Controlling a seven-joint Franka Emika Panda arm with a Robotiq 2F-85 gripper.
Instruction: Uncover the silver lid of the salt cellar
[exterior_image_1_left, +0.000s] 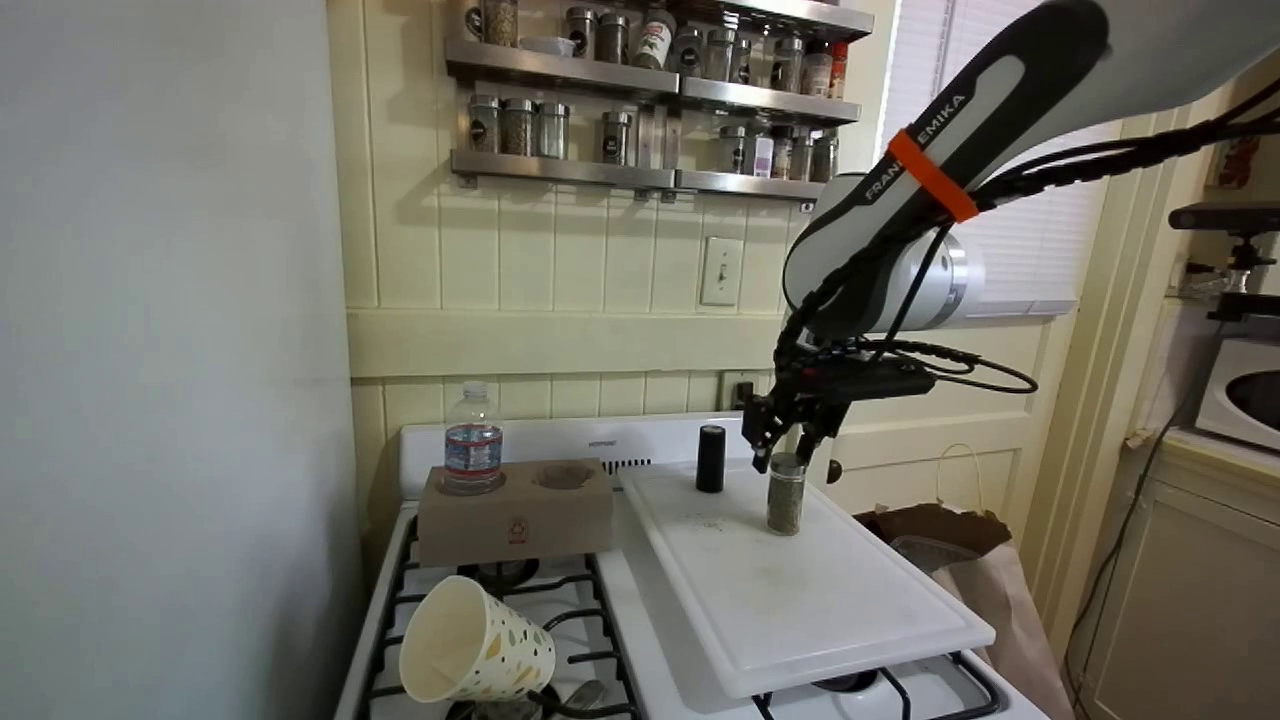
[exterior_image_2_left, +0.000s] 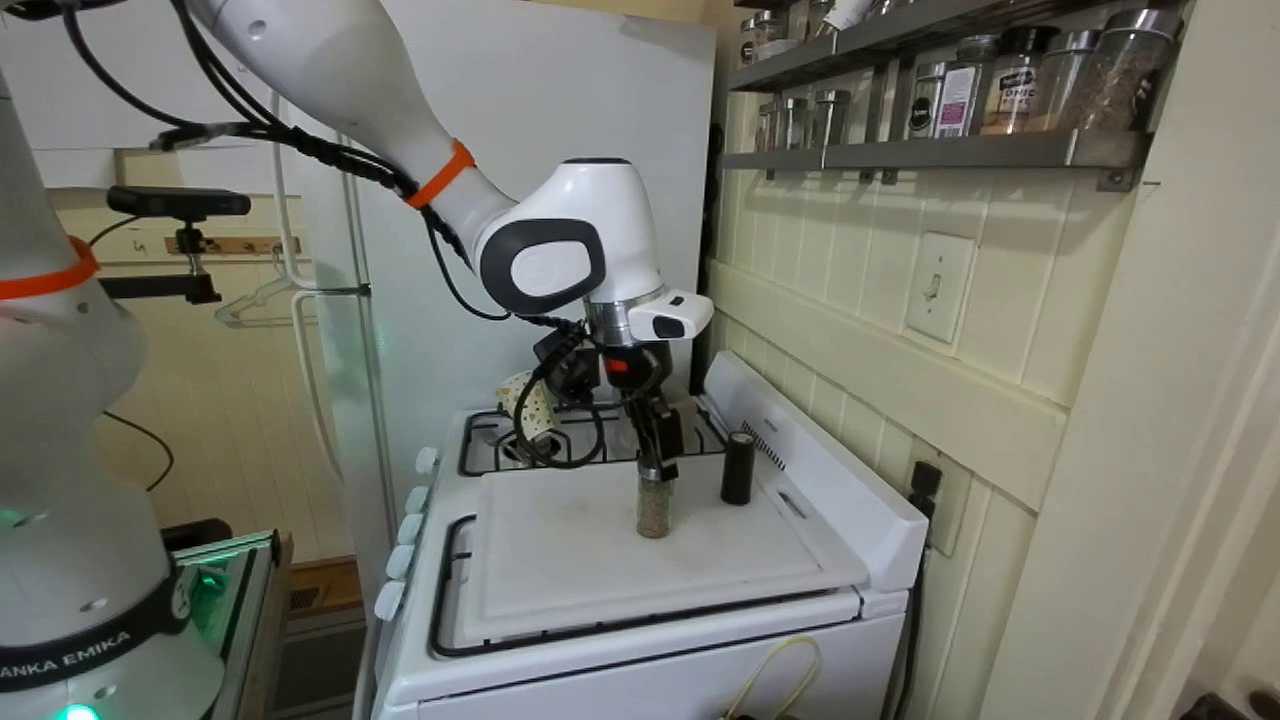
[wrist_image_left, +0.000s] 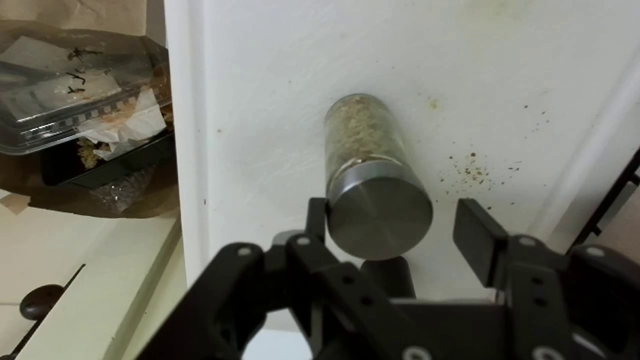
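Note:
The salt cellar (exterior_image_1_left: 785, 508), a small see-through shaker with greenish-grey contents, stands upright on the white cutting board (exterior_image_1_left: 850, 610). It also shows in an exterior view (exterior_image_2_left: 655, 510) and in the wrist view (wrist_image_left: 361, 127). The silver lid (wrist_image_left: 380, 215) sits on its top. My gripper (wrist_image_left: 393, 226) is open around the lid, pointing down. In the wrist view the left finger is against or very close to the lid's side. A gap shows between the lid and the right finger. In both exterior views the fingertips (exterior_image_1_left: 784, 460) (exterior_image_2_left: 660, 472) are at lid height.
A black shaker (exterior_image_1_left: 711, 459) stands on the board behind the salt cellar. A bottle (exterior_image_1_left: 473, 440) in a cardboard carrier (exterior_image_1_left: 515, 520) and a tipped paper cup (exterior_image_1_left: 480, 640) are on the stove. A paper bag (exterior_image_1_left: 985, 580) stands beside the board. Spice shelves (exterior_image_1_left: 570, 170) hang above.

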